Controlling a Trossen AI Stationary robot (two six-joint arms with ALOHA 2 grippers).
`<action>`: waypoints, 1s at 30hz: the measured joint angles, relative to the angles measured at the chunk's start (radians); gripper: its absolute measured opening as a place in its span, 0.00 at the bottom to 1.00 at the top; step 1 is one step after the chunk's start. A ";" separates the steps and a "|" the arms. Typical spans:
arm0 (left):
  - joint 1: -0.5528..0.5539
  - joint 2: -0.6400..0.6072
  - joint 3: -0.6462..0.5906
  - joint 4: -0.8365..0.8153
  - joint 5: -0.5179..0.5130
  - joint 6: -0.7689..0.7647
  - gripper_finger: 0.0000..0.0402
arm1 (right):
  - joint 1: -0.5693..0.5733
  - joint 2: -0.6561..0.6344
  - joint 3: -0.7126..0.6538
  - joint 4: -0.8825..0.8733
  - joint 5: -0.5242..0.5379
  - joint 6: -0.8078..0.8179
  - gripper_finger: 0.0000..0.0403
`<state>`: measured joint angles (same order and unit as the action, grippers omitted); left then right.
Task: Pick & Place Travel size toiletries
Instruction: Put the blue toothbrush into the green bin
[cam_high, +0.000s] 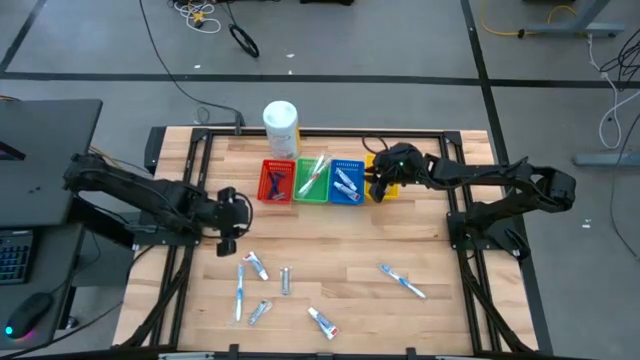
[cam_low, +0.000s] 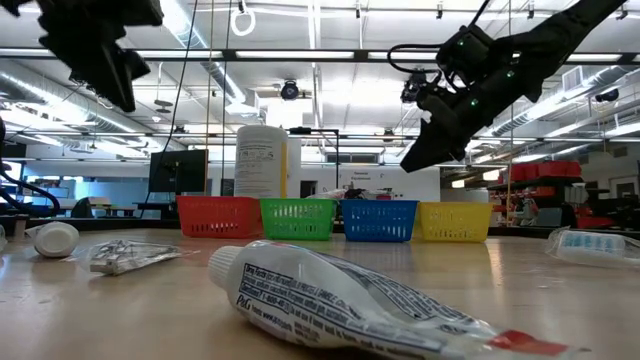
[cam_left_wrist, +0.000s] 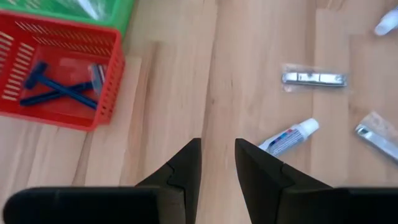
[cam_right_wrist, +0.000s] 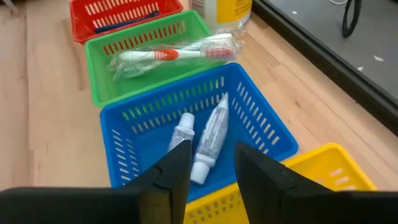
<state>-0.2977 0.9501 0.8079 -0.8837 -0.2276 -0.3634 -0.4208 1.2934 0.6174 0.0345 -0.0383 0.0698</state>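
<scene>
Blue razors crossed in red bin; wrapped toothbrushes in green; white tubes in blue; more tubes flat on table

The yellow bin lies mostly under the right claw in the high view. The low view cuts off a wrapped item at its right edge; its kind is unclear.
</scene>
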 joint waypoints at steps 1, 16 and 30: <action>0.000 0.000 -0.022 0.020 0.000 0.000 0.26 | 0.004 0.000 0.000 0.000 0.000 0.001 0.33; 0.000 0.001 -0.171 0.263 0.039 0.009 0.26 | 0.026 0.000 0.000 0.000 0.000 -0.007 0.33; 0.000 0.001 -0.171 0.383 0.030 0.103 0.26 | 0.070 0.000 0.000 -0.031 -0.044 -0.096 0.33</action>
<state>-0.2981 0.9508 0.6365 -0.5007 -0.1978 -0.2599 -0.3508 1.2934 0.6174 0.0032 -0.0826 -0.0259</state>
